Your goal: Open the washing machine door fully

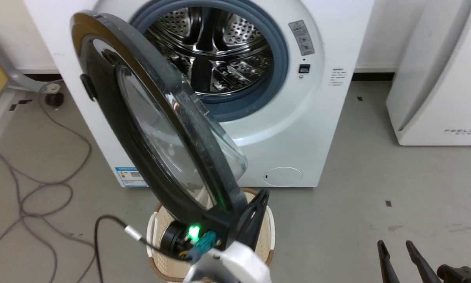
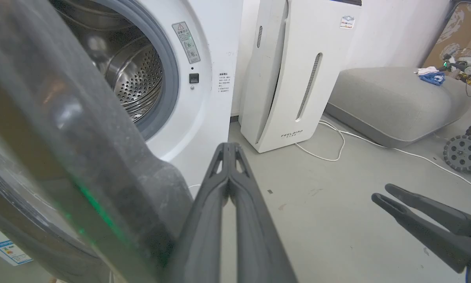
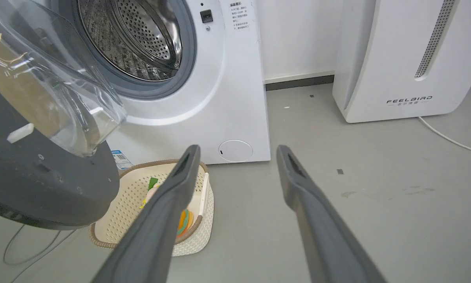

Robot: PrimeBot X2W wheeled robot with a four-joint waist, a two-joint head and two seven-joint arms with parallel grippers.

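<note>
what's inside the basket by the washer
The basket holds small green, yellow and orange items. What they are is unclear: one finger of the right gripper and the washing machine door cover part of it.

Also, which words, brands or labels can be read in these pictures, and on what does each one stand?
"FEELBIRD": low on the white boxy appliance.
Warning sticker on the washing machine front, beside the drum opening: too small to read.
Print block further right on that front: too small to read.
Blue label at the machine's lower corner: blurred, unreadable.
</note>
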